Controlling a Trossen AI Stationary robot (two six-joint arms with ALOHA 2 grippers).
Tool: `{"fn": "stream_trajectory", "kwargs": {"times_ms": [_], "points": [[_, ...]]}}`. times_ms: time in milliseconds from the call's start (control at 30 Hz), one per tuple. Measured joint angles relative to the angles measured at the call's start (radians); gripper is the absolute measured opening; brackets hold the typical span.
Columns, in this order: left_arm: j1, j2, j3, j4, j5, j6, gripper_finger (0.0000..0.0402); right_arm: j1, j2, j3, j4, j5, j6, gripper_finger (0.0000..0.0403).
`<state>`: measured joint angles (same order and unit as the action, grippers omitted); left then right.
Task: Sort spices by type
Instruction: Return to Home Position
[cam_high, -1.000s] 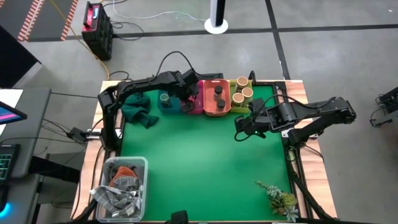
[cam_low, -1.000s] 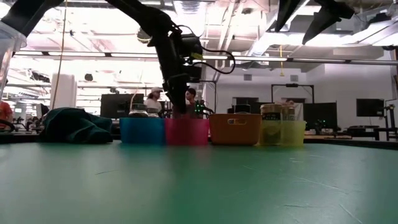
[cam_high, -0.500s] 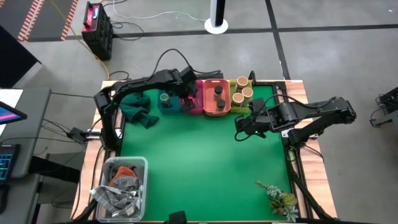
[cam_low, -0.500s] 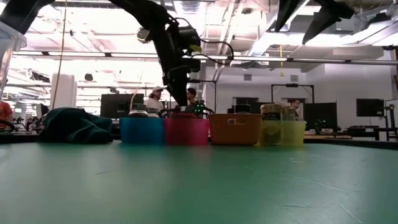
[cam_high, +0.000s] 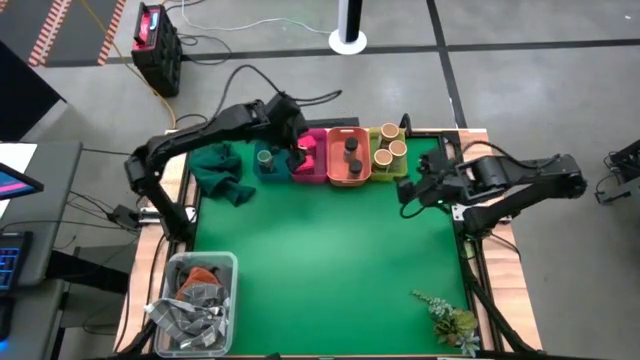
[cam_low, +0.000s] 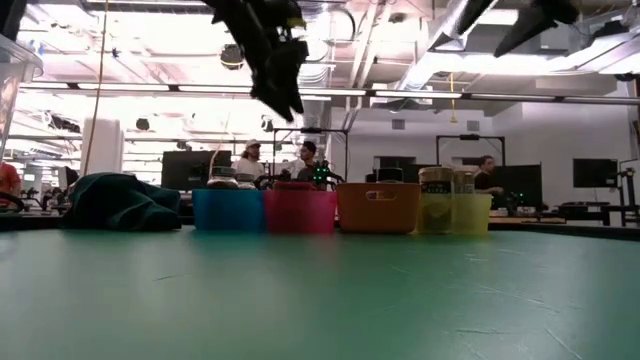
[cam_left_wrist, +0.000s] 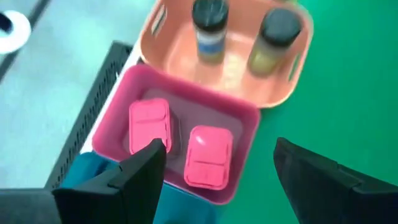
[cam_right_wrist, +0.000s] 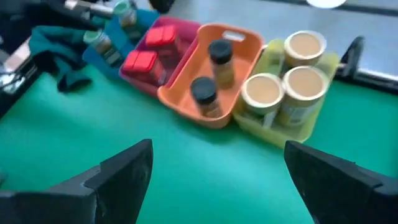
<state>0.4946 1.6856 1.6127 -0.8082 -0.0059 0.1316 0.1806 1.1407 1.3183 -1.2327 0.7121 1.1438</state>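
Green table (cam_high: 320, 260) carries a row of four bins along one edge: blue bin (cam_high: 270, 170), pink bin (cam_high: 312, 172), orange bin (cam_high: 348, 177), yellow bin (cam_high: 392, 172). Left gripper (cam_left_wrist: 219, 152) hangs high above the pink bin, fingers apart and empty. Right gripper (cam_right_wrist: 217, 165) hovers over bare table near the yellow bin, fingers also apart. Three tan-lidded jars (cam_right_wrist: 305, 46) stand in yellow and two dark-lidded jars (cam_left_wrist: 210, 28) in orange. Two pink boxes (cam_left_wrist: 208, 155) lie in pink, and two small jars sit in blue.
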Motion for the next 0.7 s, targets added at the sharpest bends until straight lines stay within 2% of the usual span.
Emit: {"fn": "stream_trajectory", "kwargs": {"times_ms": [133,267,433,700], "points": [[-0.036,-0.077,-0.002,0.021,-0.002,-0.012,0.0283,0.0,-0.131,-0.151,0.098,0.027,0.005,0.0385],[-0.084,-0.17,-0.077,0.122,-0.028,-0.013,0.0275,0.0,-0.254,-0.367,0.343,0.02,0.007,0.0385],[-0.128,-0.292,-0.233,0.229,-0.073,-0.052,0.0262,0.0,-0.327,-0.56,0.598,0.0,0.007,0.0385],[-0.172,-0.542,-0.537,0.486,-0.073,-0.216,0.0253,0.0,-0.378,-0.716,0.888,-0.002,-0.077,0.0385]]}}
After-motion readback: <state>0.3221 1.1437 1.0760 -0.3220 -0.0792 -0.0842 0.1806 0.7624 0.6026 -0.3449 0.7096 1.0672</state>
